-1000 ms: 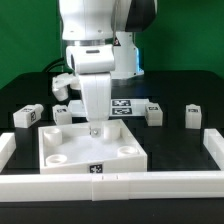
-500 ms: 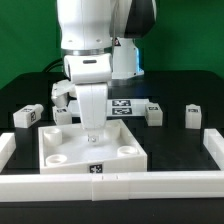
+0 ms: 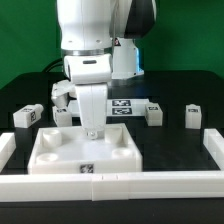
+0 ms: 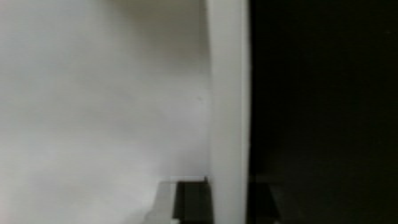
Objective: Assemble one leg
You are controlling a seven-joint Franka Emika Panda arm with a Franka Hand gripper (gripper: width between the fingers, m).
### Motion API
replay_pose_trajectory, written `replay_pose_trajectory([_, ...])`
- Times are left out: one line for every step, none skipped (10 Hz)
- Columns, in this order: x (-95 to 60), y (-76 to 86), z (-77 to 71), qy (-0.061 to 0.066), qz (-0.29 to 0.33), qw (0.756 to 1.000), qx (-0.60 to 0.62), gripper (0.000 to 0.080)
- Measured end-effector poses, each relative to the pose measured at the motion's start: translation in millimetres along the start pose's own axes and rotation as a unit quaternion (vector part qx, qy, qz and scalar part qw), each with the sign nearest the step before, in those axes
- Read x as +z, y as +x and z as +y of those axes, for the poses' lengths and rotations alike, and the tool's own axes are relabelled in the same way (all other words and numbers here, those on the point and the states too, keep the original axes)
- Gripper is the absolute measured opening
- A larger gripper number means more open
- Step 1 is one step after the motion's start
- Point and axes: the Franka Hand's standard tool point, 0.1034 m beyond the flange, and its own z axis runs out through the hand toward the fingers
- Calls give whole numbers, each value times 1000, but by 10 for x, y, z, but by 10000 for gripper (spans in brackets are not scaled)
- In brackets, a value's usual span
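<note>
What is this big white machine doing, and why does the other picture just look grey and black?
The big white machine is a robot arm. At its tip are two fingers, its gripper, reaching down onto a large white square panel with round holes near its corners. From here I cannot tell whether they are open or holding anything.

The clear picture comes from a camera standing off to the side. The blurry one comes from a camera on the robot's wrist, so close that it shows mostly a white surface and the dark table.

On the black table lie small white blocks with black-and-white squares. Those are legs: two toward the exterior view's left, two toward its right. Low white walls fence the area.
</note>
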Motion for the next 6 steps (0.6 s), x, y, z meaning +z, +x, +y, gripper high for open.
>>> replay_pose_trajectory([2,-2,-2,0,0,1000,0,60])
replay_pose_trajectory([2,-3,-3,0,0,1000,0,60])
replay_pose_trajectory([2,-3,-3,0,0,1000,0,60])
replay_pose_trajectory([2,-3,-3,0,0,1000,0,60])
replay_pose_trajectory([2,-3,-3,0,0,1000,0,60])
replay_pose_trajectory([2,-3,-3,0,0,1000,0,60])
